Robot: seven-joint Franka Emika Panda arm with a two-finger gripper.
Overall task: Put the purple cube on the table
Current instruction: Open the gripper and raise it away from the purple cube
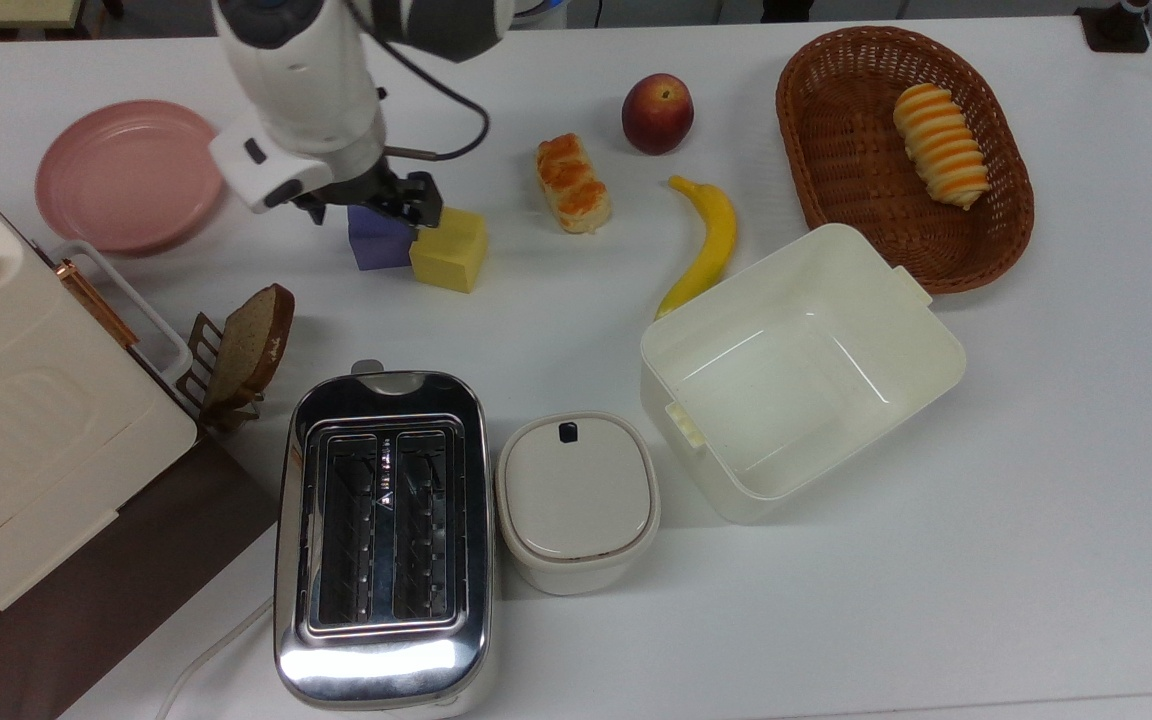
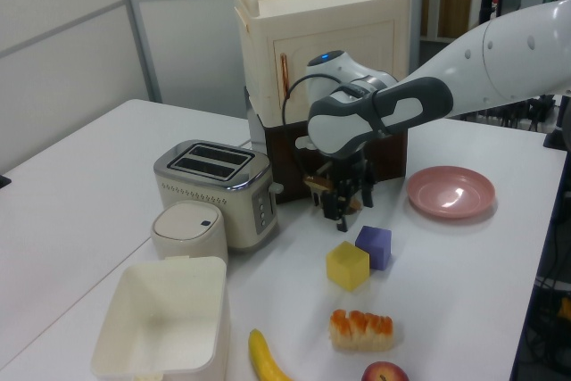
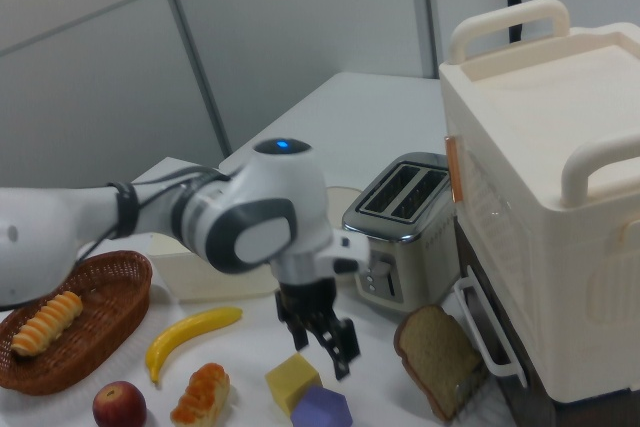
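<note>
Your purple cube (image 1: 377, 246) sits on the table (image 1: 1036, 450), off the pink plate (image 1: 121, 185), with one side touching or just beside the yellow cube (image 1: 450, 257). In the left view the purple cube (image 2: 374, 246) rests flat on the white top, the yellow cube (image 2: 347, 265) at its near corner, and nothing grips it. In the right view you see the purple cube (image 3: 321, 409) low in the picture, next to the yellow cube (image 3: 293, 380).

Your gripper (image 1: 398, 201) hovers over the purple cube's far edge in the top view. Its fingers (image 3: 345, 345) stand apart in the right view, holding nothing, with the tips above the two cubes. In the left view the gripper (image 2: 343, 207) hangs above the table, just behind the cubes.

Farther out in the top view you find a slice of bread (image 1: 251, 343) in a rack, a toaster (image 1: 383, 535), a lidded white pot (image 1: 577, 498) and an open white tub (image 1: 801, 370). To the top view's right lie a glazed pastry (image 1: 571, 183), a peach (image 1: 657, 112), a banana (image 1: 706, 243) and a wicker basket (image 1: 816, 170) holding a striped roll (image 1: 940, 131).
</note>
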